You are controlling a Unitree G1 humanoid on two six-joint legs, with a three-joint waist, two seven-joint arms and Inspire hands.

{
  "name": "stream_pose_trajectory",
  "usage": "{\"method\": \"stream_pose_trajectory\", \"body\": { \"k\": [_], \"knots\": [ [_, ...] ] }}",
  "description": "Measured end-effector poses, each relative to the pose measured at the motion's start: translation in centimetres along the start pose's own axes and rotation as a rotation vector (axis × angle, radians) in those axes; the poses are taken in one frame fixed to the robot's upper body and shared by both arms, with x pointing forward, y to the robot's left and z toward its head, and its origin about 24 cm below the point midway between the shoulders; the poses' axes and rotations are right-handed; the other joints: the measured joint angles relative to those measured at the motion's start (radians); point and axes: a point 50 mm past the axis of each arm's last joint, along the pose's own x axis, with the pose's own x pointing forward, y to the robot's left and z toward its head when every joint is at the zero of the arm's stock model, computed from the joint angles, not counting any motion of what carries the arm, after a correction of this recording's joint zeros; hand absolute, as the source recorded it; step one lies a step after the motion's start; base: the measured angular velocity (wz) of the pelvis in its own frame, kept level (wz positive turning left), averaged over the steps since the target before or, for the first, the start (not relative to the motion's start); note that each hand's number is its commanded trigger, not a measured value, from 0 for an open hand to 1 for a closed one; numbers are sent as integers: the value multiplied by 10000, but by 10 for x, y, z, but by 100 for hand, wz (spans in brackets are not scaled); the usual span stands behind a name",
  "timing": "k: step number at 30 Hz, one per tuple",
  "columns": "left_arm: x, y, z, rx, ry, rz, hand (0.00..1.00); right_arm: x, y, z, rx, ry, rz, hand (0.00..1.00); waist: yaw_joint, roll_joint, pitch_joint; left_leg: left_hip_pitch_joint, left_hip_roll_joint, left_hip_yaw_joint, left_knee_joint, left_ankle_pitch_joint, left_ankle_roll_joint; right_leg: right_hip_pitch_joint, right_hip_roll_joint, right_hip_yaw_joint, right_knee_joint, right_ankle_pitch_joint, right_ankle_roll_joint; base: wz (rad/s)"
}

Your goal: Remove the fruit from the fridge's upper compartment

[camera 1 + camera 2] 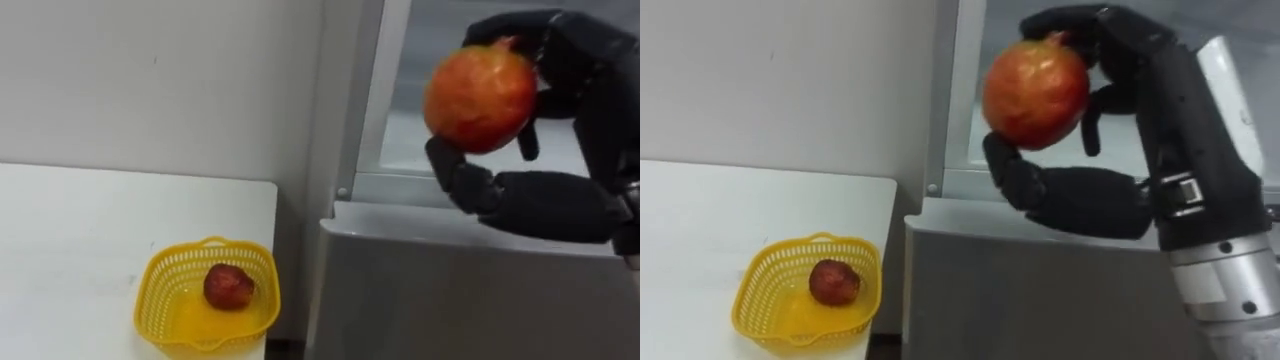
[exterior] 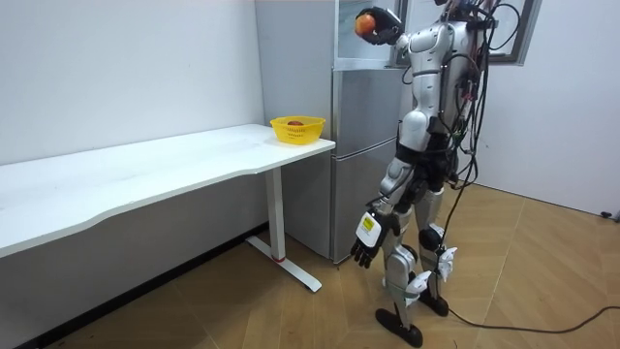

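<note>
A red-orange pomegranate [image 1: 480, 97] is held up in front of the open upper fridge compartment [image 1: 410, 140], with my right hand [image 1: 550, 200] shut on it, fingers over the top and thumb underneath. In the room view the same fruit [image 2: 365, 24] is at head height beside the grey fridge [image 2: 363, 145], which I stand facing. My left hand [image 2: 366, 240] hangs by my thigh with relaxed fingers and holds nothing. A yellow basket [image 1: 160, 275] on the white table's [image 1: 80, 230] near corner holds a dark red fruit [image 1: 229, 287].
The fridge's grey lower door [image 1: 450, 290] is closed, directly below my raised hand. A narrow gap separates the fridge from the table edge. The long table [image 2: 145, 170] runs along the white wall to my left.
</note>
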Motion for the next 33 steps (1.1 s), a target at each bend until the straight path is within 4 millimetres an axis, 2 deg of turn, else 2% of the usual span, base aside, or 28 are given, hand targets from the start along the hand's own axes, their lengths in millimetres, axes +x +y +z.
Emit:
{"method": "stream_pose_trajectory", "body": {
  "k": [5,6,11,16,20,29,33],
  "knots": [
    [1,-1,5,105,-208,-208,0,0,12,10,-985,-519,965,100,296,21,12,-50,-1,-70,-60,2,-1,-80,3,-16,0,0,0,0],
    [1,0,8,119,-289,-250,0,0,16,14,-1076,-756,1227,100,403,-8,-19,-45,-3,-67,-56,7,-6,-119,7,-20,5,0,0,-8],
    [2,-1,9,66,-287,-455,0,2,33,24,-990,-1330,2195,100,730,-85,-33,-14,-1,-84,-1,22,-16,-123,3,-22,2,-1,0,-1],
    [2,3,9,115,-293,-566,0,7,40,30,-1225,-1704,2794,100,820,-226,32,-30,-13,-320,1,20,-18,-21,3,-202,-12,-1,1,13],
    [2,4,12,127,-349,-729,0,12,40,34,-1354,-2019,2961,100,1005,-263,40,-107,-20,-403,22,16,-21,-2,10,-311,-13,-1,1,10],
    [2,4,11,234,-326,-695,0,14,55,27,-1600,-1718,3805,100,1311,-279,55,-164,-23,-504,-28,17,-25,-7,10,-476,-12,-1,1,3],
    [2,8,9,237,-231,-574,0,14,57,18,-1770,-1253,3927,100,1513,-513,39,-160,-23,-591,-61,38,-51,-12,25,-504,-17,-2,2,4]
  ]
}}
